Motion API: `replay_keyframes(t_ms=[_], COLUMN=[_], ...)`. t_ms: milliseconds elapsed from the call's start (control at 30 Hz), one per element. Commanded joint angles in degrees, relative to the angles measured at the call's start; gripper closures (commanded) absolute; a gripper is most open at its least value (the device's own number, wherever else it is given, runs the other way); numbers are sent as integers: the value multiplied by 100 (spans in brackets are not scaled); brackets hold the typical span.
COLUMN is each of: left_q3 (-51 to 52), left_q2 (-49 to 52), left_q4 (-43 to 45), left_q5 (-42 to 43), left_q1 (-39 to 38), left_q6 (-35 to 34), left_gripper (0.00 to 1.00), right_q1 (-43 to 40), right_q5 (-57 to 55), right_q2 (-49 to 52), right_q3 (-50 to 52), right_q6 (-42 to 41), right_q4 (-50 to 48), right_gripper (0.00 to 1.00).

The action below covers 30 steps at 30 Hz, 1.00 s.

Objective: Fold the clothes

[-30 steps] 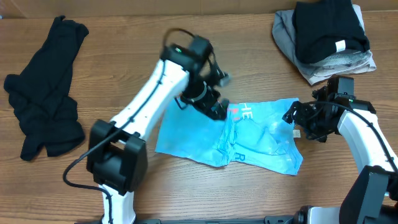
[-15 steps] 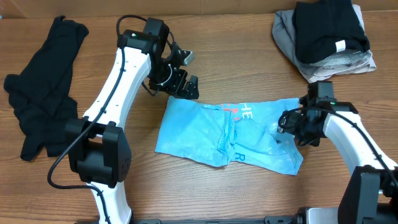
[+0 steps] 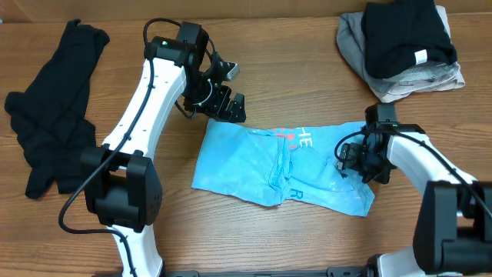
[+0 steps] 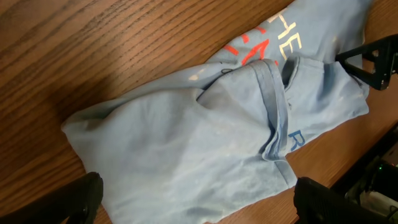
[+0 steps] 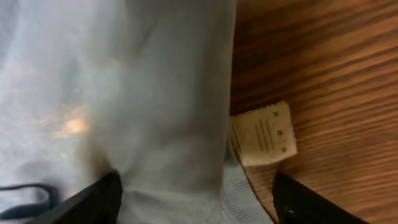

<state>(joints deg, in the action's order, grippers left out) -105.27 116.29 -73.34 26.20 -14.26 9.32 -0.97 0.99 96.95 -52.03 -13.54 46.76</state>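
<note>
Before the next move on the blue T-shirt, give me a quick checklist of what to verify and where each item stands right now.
1. Left tool open, raised off the T-shirt: ok.
2. Right tool open at the shirt's right edge: ok.
3. Fabric lying between the right tool's fingers: ok.
4. Those fingers touching the cloth: cannot tell.
5. T-shirt lying flat: not ok, bunched along its middle.
6. Folded pile apart from both arms: ok.
</note>
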Motion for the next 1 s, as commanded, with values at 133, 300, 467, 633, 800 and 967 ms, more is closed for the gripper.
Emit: replay_keyframes(t_ms=[133, 300, 467, 633, 800, 967], left_q3=[-133, -133, -133, -133, -133, -133], left_q2=[7, 7, 7, 7, 7, 7], left_q4=[-57, -13, 42, 46, -28, -138], left_q5=[-546, -881, -1130, -1224, -1425, -1722], left_q1=[-9, 79, 337, 894, 1475, 1899], left_q6=[-44, -260, -457, -619, -614, -614], left_gripper=[0, 0, 0, 0, 1, 0], right_q1=[26, -17, -413, -1003, -1364, -1137], right_q5=[715, 811, 813, 809, 809, 811], right_q2=[284, 282, 282, 282, 282, 278], right_q3=[59, 55, -212, -907, -1840, -2671], right_q6=[-199, -570, -645, -411, -260, -96], right_q4=[-22, -107, -46, 503, 1309, 2103], right_gripper=[51, 96, 96, 96, 96, 96])
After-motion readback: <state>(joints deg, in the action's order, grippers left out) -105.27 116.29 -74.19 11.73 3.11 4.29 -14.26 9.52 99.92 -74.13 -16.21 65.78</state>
